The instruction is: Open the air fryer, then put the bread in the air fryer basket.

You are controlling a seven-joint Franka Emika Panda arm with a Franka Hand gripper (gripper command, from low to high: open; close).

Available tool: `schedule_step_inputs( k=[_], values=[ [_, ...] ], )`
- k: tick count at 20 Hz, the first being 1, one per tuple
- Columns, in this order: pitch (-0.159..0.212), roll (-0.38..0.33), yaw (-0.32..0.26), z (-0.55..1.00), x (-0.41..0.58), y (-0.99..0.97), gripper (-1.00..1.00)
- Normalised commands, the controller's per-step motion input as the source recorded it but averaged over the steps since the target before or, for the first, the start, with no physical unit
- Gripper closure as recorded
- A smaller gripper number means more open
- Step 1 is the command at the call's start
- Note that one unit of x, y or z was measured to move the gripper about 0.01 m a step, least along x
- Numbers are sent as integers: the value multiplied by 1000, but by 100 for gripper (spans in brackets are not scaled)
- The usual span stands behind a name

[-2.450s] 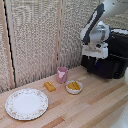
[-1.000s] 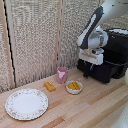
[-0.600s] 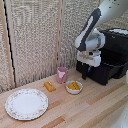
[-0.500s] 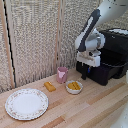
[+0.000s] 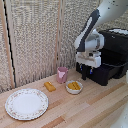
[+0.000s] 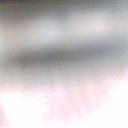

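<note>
The black air fryer stands at the exterior view's right, with its basket drawn out toward the left. My white gripper hangs at the drawer's front face, fingers pointing down and open over the air fryer handle, which the hand mostly hides. The golden-brown bread lies on the wooden table, left of the pink cup and well apart from the gripper. The wrist view is a grey-white blur and shows nothing I can name.
A small white bowl of yellow-orange chunks sits between the bread and the drawer. A patterned plate lies at the front left. A pale woven screen backs the table.
The arm has drawn back toward the exterior view's left, and the black drawer has slid out of the air fryer with it. The bread, cup, bowl and plate have not moved.
</note>
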Motion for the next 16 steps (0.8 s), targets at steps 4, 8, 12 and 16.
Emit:
schedule_step_inputs(
  k=[4,8,12,16],
  values=[
    [67,-10,128,1000,216,275,-100],
    [36,-52,139,971,287,228,-100],
    [55,21,238,644,450,124,-100],
    [14,41,254,306,448,146,-100]
  ],
)
